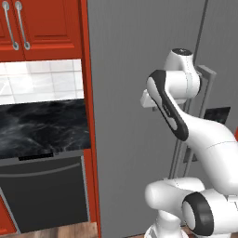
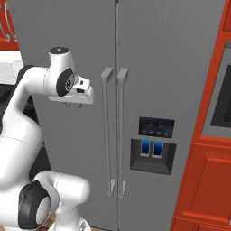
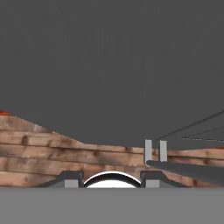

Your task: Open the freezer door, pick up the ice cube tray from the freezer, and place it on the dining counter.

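The freezer door point(image 2: 81, 144) is a tall grey panel and stands shut, with its long vertical bar handle point(image 2: 106, 131) at its right edge. From the other side the same freezer door point(image 1: 125, 153) rises behind my arm. My gripper point(image 2: 74, 105) hangs in front of the door, left of the handle and near its top, pointing down. In the hand view my gripper point(image 3: 111, 180) is open with nothing between its fingertips point(image 3: 72, 179), and the handle's lower end point(image 3: 148, 152) shows to the right. The freezer's inside and the ice cube tray are hidden behind the door. The dining counter is out of view.
The matching grey door with the black dispenser panel point(image 2: 153, 144) is right of the handles. Red cabinets point(image 2: 203, 189) flank the fridge on the right. A black marble worktop point(image 1: 42, 125) over a dark dishwasher point(image 1: 46, 195) lies to the left. A wooden floor point(image 3: 52, 153) runs below.
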Robot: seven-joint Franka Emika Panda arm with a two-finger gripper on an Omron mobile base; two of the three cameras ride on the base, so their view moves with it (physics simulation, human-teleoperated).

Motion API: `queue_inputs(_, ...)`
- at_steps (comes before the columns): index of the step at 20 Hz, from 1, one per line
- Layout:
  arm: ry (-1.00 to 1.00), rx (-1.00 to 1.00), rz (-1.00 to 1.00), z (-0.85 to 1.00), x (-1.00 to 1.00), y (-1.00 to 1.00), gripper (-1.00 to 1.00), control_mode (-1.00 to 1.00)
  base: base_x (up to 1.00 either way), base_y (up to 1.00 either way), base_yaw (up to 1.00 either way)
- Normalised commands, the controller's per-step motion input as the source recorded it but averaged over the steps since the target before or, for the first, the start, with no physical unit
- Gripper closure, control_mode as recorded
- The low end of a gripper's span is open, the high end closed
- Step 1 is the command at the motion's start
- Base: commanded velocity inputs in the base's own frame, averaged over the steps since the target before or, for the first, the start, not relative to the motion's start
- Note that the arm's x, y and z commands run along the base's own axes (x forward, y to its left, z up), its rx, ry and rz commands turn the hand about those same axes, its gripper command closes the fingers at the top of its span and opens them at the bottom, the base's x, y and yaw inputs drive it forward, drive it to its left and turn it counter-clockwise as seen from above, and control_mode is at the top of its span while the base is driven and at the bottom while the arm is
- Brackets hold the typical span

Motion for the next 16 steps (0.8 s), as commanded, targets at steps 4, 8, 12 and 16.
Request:
queue_inputs(4,0.00,0.00,-0.01,0.00,-0.24,0.00,-1.00,-1.00,0.00,0.00,0.00)
queue_inputs(8,0.01,0.00,-0.01,-0.05,-0.67,-0.13,-1.00,-1.00,0.00,0.00,0.00)
queue_inputs(12,0.01,0.00,-0.02,-0.12,-0.86,-0.20,-1.00,-1.00,0.00,0.00,0.00)
queue_inputs(16,0.03,0.00,-0.01,-0.06,-0.54,-0.12,-1.00,-1.00,0.00,0.00,0.00)
